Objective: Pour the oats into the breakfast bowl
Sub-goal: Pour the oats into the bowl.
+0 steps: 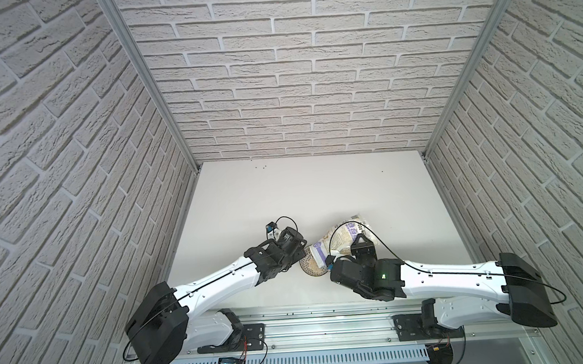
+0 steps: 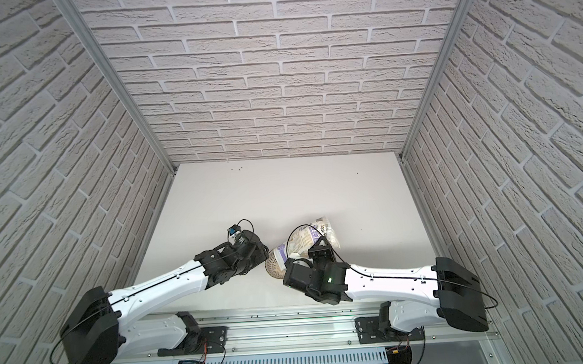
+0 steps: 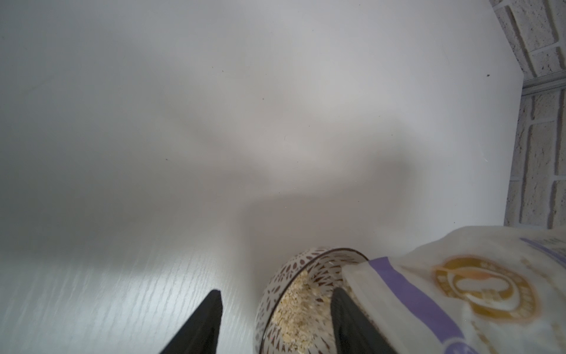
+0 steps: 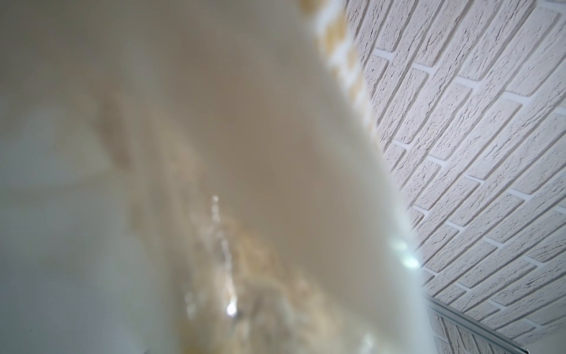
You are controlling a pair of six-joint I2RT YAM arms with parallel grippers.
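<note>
The breakfast bowl (image 1: 311, 267) (image 2: 273, 265) stands on the white table between my two arms, its patterned rim (image 3: 277, 274) close in the left wrist view. Pale oats (image 3: 297, 306) lie inside it. The white pouch with a purple band (image 1: 346, 233) (image 2: 309, 236) (image 3: 459, 291) is tilted with its mouth over the bowl. My right gripper (image 1: 357, 240) (image 2: 319, 247) is shut on the pouch, which fills the right wrist view as a blur (image 4: 214, 153). My left gripper (image 3: 275, 290) is open and straddles the bowl's rim, one finger inside and one outside with a gap.
White brick walls (image 1: 276, 85) close in the table (image 1: 284, 197) on three sides, with metal posts in the back corners. An aluminium rail (image 1: 310, 325) carrying both arm bases runs along the front edge. A few dark specks (image 1: 260, 167) lie near the back wall.
</note>
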